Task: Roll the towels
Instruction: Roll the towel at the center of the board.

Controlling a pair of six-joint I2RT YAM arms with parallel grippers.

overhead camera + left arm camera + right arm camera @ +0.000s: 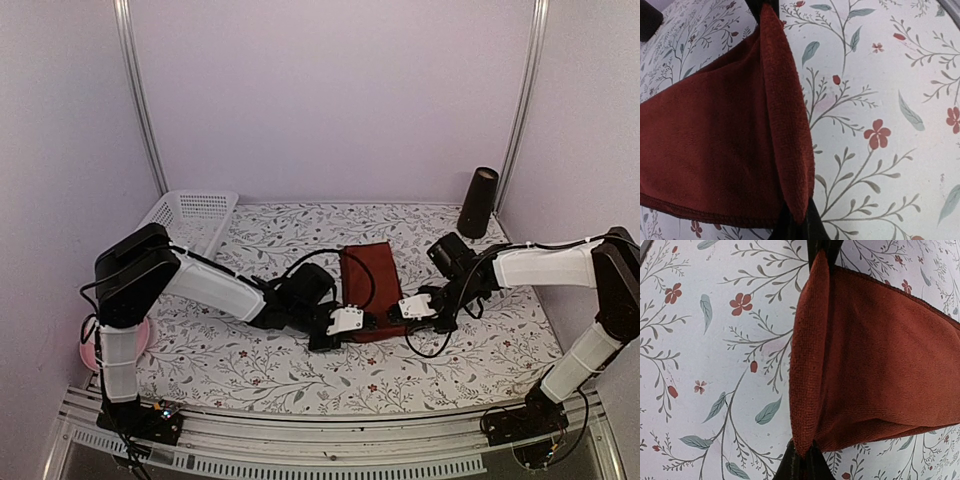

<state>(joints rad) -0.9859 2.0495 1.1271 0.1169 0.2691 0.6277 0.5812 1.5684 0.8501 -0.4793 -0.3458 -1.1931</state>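
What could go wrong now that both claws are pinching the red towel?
The left gripper and right gripper each pinch only a narrow ridge of the red towel, so it might slip free. They also sit close together and could bump while rolling.

towel [366,280] sits mid-table [250,360], a bit right of centre | left gripper [362,322] at its near-left corner, right gripper [393,312] at its near-right corner | basket [190,215] in far-left corner | cylinder [479,202] standing in far-right corner
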